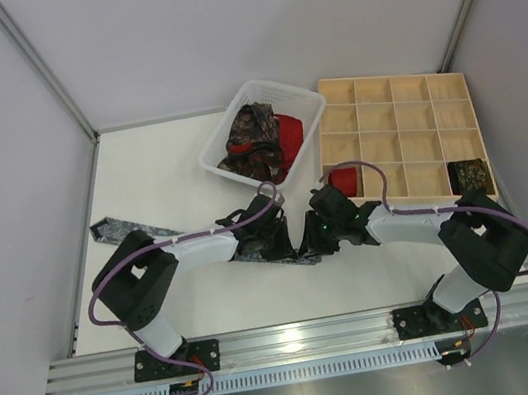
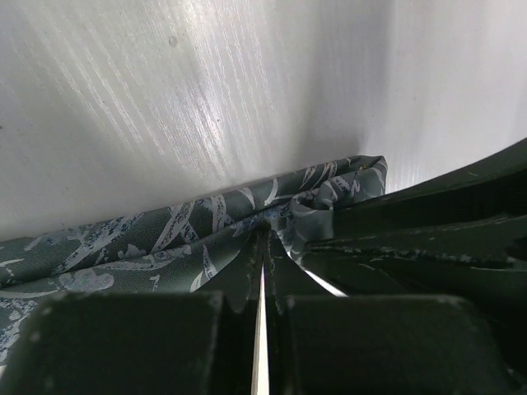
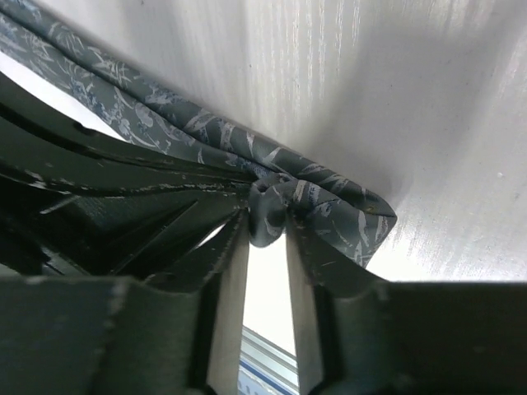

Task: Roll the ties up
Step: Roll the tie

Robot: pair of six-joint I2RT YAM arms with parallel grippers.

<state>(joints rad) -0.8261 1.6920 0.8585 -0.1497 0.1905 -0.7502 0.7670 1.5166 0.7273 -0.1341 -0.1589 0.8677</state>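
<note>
**Operator:** What have I got hold of?

**Spotter:** Both tools sit on the same end of the grey tie (image 1: 122, 229). Your left tool (image 2: 263, 247) is closed to a sliver on a pleat of it. Your right tool (image 3: 265, 222) is nipped on a bunched fold with a slightly wider gap. The rest of the tie lies flat on the tabletop (image 1: 159, 174), trailing off to your left.

**Operator:** What could go wrong?

**Spotter:** The tools are almost touching, so turning one wrist may knock it against the other. I'd also judge the fabric slippery. If you roll with the tail slack, the coil could go loose or skew, or the fold could slide out of the looser right grip.

**Operator:** And the count?

**Spotter:**
- One tie is on the tabletop.
- Two rolls are in the wooden tray (image 1: 413, 117), a red roll (image 1: 344, 181) and a dark paisley roll (image 1: 468, 173).
- The white basket (image 1: 224, 123) holds paisley fabric (image 1: 253, 143) and red fabric (image 1: 291, 132). I cannot tell how many ties that makes.
</note>
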